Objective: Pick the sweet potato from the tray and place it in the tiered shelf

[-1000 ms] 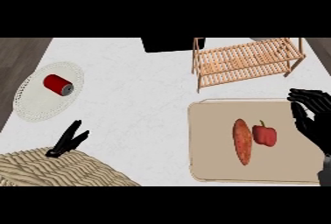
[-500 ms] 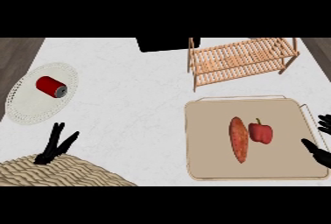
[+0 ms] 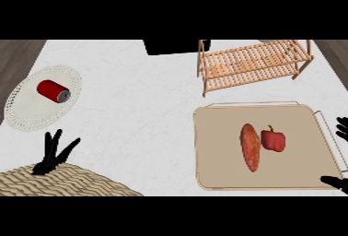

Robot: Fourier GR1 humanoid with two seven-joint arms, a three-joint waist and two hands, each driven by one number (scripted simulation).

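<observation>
An orange sweet potato (image 3: 250, 147) lies lengthwise on the beige tray (image 3: 217, 170) at the right, beside a red bell pepper (image 3: 273, 140). The wooden tiered shelf (image 3: 252, 66) stands behind the tray at the top right. My right hand (image 3: 338, 182) shows only as fingertips at the right edge, the thumb over the tray's front right corner, apart from the sweet potato. My left hand (image 3: 54, 154) rests open at the lower left, fingers up, holding nothing.
A red can (image 3: 53, 90) lies on a white plate (image 3: 27, 113) at the left. A woven mat (image 3: 61, 182) covers the lower left corner. A dark block (image 3: 173, 46) sits at the counter's far edge beside the shelf.
My right hand has drawn back to the right, to the picture's edge. The left hand's fingers have lifted and spread.
</observation>
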